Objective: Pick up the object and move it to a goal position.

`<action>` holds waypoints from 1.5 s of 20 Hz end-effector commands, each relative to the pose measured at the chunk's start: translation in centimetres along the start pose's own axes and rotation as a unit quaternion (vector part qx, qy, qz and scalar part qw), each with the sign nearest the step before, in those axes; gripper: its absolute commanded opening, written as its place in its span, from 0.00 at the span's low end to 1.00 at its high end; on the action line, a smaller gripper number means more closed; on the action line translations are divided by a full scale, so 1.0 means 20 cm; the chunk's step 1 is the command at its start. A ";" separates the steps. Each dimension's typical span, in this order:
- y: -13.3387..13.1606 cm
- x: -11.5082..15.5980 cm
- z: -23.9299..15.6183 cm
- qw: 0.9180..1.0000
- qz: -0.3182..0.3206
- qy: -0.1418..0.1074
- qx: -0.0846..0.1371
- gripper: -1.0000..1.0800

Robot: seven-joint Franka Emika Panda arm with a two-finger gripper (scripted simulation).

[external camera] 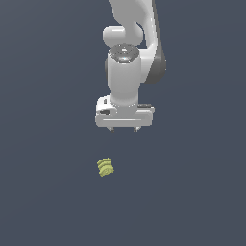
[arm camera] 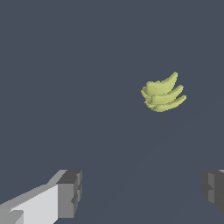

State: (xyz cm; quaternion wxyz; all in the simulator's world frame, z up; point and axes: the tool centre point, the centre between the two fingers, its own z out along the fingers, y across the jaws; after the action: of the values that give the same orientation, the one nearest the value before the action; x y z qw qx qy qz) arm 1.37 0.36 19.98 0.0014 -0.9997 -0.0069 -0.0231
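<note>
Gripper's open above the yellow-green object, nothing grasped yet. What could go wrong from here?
1. Misalignment: in the exterior view the object sits off the gripper axis, toward that view's left; in the wrist view it lies outside the span between the fingers. A straight descent would likely miss.
2. Slip: it is small, ridged and lumpy, so the pads may catch uneven ribs and squeeze it out.

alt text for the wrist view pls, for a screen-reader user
A small yellow-green ribbed object lies alone on a flat dark grey-blue surface, untouched. The open gripper shows at the frame's edge: two grey fingertips set wide apart, nothing between them and the object well clear of both.
</note>
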 end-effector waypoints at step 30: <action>0.12 0.23 0.19 0.997 -0.073 -0.003 -0.001 0.96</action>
State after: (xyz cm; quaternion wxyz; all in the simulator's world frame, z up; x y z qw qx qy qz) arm 5.48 -1.39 17.24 -0.0001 -0.9974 -0.0684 -0.0225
